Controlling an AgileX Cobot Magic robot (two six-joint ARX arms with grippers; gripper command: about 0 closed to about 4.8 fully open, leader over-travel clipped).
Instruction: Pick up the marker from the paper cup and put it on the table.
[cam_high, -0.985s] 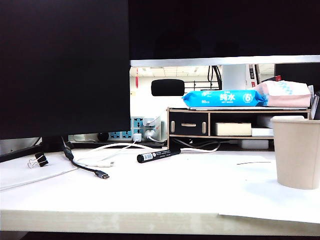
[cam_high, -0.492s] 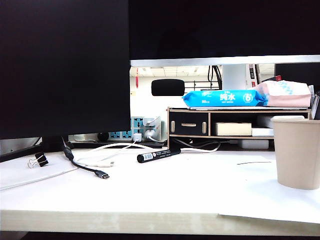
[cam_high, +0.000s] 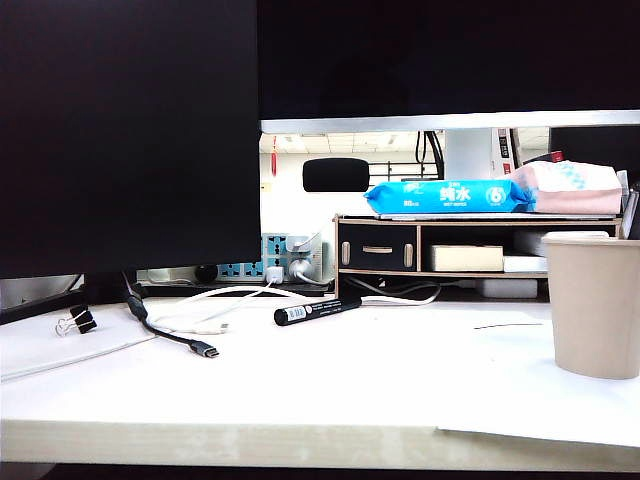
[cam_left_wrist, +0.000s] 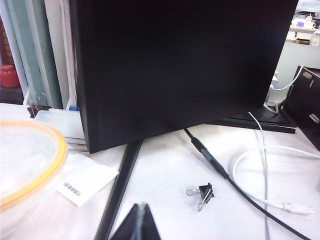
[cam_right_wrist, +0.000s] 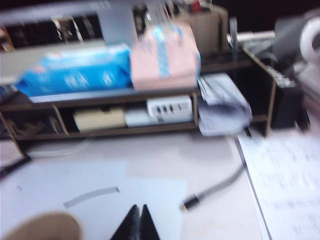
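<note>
White bench (cam_high: 380, 380) fills most of my view, running back under two dark monitors (cam_high: 130, 130) to a small wooden shelf riser (cam_high: 440, 245) stacked with tissue packs. Taking the paper cup (cam_high: 597, 305) as my landmark: it stands at the far right edge of the exterior view, and the marker (cam_high: 317, 311) lies flat on the bench well to the left of it and further back, just in front of the riser, so I judge the placing as good as done. What worries me is the little that remains. Neither arm shows in the exterior view, so I am steering off the wrist cameras alone. The right gripper (cam_right_wrist: 136, 220) has its fingers pressed together, holding nothing, and the cup rim (cam_right_wrist: 42, 226) sits just beside and below them in a blurred picture; a careless move there could clip the rim and tip the cup over. The marker is round-barrelled and could roll if the bench is jolted, toward the white cables (cam_high: 215, 310) and the black USB cable (cam_high: 175, 338) lying left of it. The left gripper (cam_left_wrist: 137, 222) is far from the cup, near a binder clip (cam_left_wrist: 202, 192) and a plastic container (cam_left_wrist: 27, 170), its fingers also closed and empty, so I see little risk there.
</note>
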